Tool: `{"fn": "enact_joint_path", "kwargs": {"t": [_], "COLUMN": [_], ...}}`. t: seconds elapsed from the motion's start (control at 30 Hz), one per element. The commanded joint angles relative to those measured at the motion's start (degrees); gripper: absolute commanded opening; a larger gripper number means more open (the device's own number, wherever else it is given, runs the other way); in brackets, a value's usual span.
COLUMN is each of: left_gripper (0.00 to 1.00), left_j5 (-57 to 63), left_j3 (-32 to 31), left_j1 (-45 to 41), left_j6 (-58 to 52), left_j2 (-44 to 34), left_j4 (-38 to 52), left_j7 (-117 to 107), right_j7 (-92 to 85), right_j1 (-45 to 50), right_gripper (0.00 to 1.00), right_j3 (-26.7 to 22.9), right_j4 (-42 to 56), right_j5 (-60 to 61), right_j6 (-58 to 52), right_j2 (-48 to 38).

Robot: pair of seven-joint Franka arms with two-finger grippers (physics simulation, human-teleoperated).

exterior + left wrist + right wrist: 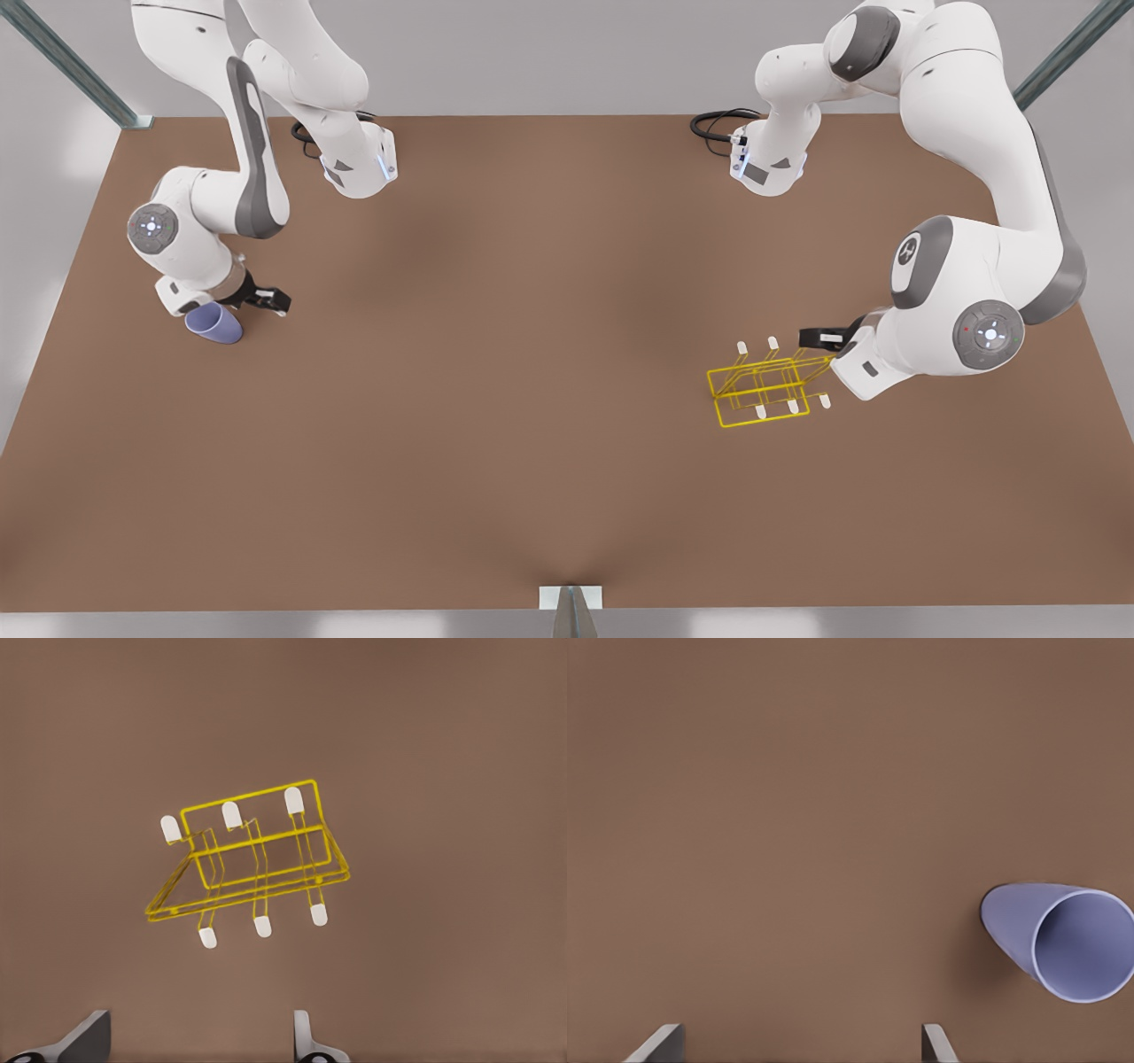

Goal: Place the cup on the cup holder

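The cup [213,323] stands upright beside the open right pincer [266,299]; the open left pincer [819,339] hangs by the cup holder [764,390].

Brown table [532,399] as we recorded it, lavender-blue cup [213,322] standing upright toward the front view's left, yellow wire cup holder [764,390] resting well apart, toward the right

The right gripper [270,301] hangs low at the front view's left, fingers spread; the left gripper [819,338] likewise at its right.
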Motion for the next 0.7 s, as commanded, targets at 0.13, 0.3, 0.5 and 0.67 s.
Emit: {"fn": "enact_joint_path", "kwargs": {"t": [0.13, 0.3, 0.5, 0.67], "left_gripper": [1.00, 1.00, 1.00, 1.00], "left_j5": [0.1, 0.1, 0.1, 0.1], "left_j3": [0.0, 0.0, 0.0, 0.0], "left_j1": [-0.1, -0.1, -0.3, -0.4], "left_j6": [-0.2, -0.2, -0.2, -0.3], "left_j2": [-0.1, -0.1, -0.1, -0.1], "left_j4": [-0.2, -0.2, -0.2, -0.2], "left_j7": [-0.7, -0.7, -0.7, -0.5], "right_j7": [-9.3, -10.4, -17.0, -17.6], "right_j1": [-7.1, -9.2, -11.1, -10.5], "right_gripper": [1.00, 1.00, 1.00, 1.00], "right_j3": [0.0, 0.1, 0.3, 0.3], "right_j4": [-0.3, -1.5, -1.5, -1.4], "right_j5": [-1.9, -2.6, -5.1, -4.8], "right_j6": [5.1, 8.0, 12.2, 14.3], "right_j2": [1.6, 3.0, 4.3, 5.8]}}
